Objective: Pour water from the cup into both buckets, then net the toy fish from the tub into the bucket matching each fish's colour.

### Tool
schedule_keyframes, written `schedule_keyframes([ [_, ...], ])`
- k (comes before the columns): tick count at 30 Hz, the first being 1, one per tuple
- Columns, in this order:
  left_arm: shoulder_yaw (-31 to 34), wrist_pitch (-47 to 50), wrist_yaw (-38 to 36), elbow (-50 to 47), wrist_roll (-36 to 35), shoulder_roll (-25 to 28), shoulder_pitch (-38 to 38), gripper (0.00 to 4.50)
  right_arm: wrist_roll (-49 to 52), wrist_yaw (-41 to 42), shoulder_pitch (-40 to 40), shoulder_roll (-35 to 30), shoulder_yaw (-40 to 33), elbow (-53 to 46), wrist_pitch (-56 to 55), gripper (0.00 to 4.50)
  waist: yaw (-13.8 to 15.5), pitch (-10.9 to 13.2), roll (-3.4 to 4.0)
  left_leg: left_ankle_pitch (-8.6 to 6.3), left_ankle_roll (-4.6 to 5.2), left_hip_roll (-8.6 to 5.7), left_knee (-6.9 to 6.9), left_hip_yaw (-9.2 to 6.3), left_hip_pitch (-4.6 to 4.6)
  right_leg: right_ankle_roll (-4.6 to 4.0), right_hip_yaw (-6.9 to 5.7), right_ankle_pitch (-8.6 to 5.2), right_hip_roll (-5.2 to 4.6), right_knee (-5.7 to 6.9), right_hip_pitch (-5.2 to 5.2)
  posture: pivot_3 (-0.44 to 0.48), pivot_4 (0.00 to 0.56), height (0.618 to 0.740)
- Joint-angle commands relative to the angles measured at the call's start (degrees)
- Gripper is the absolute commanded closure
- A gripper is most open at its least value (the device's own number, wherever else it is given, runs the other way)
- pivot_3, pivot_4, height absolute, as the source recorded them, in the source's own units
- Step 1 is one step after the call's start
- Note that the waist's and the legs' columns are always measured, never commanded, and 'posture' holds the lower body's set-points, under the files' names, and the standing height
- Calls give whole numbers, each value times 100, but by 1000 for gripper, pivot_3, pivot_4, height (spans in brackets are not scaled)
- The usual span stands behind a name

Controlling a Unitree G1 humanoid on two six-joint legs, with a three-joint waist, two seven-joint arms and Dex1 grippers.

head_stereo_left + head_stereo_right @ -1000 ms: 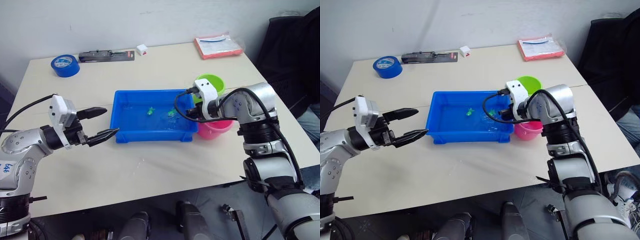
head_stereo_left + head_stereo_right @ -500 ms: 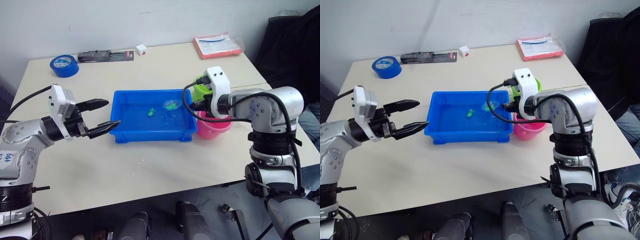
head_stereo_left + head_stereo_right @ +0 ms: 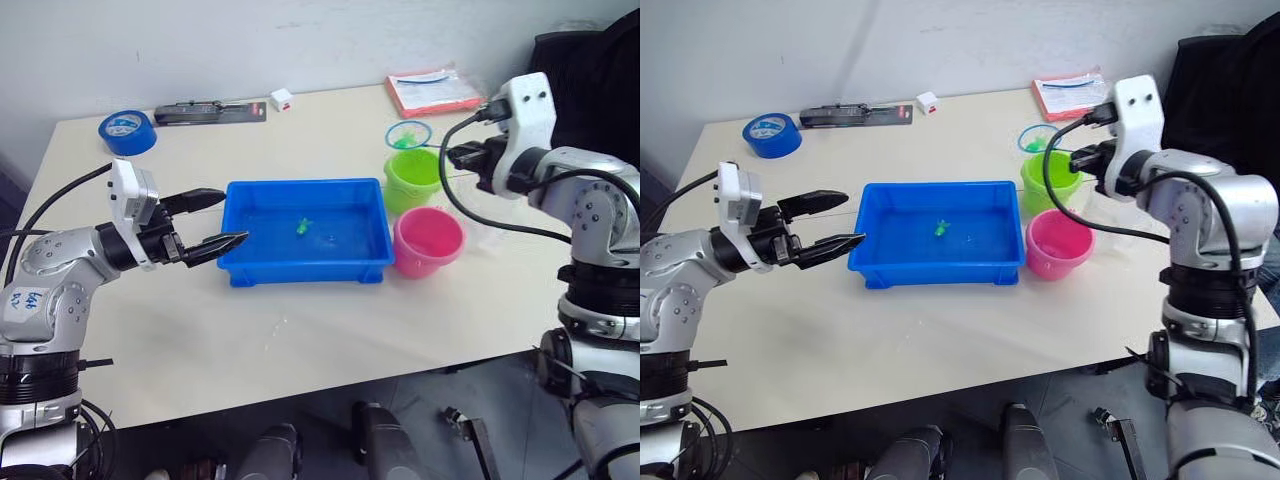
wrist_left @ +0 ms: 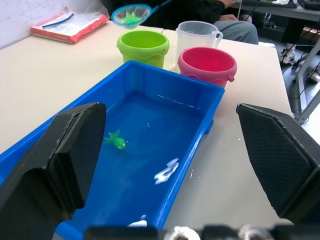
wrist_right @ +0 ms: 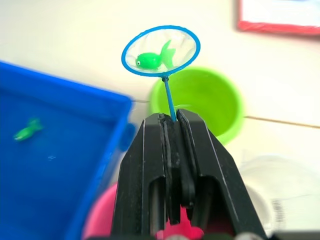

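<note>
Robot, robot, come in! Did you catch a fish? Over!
Right gripper shut on net, green fish inside, above green bucket. Left gripper open beside tub. Nothing in the way.

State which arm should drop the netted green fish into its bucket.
Right. Its end effector is shut on the net holding a green fish by the green bucket.

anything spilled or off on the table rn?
Nothing stands out. Green bucket, pink bucket and cup stand upright beside the tub. Right gripper holds the net with a green fish in it, by the green bucket. One green fish left in the tub.
</note>
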Motion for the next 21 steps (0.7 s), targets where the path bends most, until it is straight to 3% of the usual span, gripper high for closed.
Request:
schedule_keyframes([
  [1, 40, -113, -37, -76, 21, 23, -82, 0, -619, 237, -61, -501, 643, 265, -1066, 3706, 5, 0, 0, 0, 0, 0, 0, 1, 0, 0, 0, 0, 0, 0, -1, 0, 150, 740],
  [9, -30, -163, -32, -45, 35, -12, -93, 0, -2721, 528, 387, -1377, 2489, 579, -3889, 3706, 15, 0, 0, 0, 0, -2, 0, 5, 0, 1, 4, 0, 0, -1, -2, 0, 150, 740],
  [21, -84, -165, 1, -84, 20, -89, -53, 0, -4808, 44, 476, -1676, 2930, 1158, -6019, 3706, 16, 0, 0, 0, 0, 0, 1, 7, 0, 1, 6, 0, 3, -6, -4, 0, 150, 740],
])
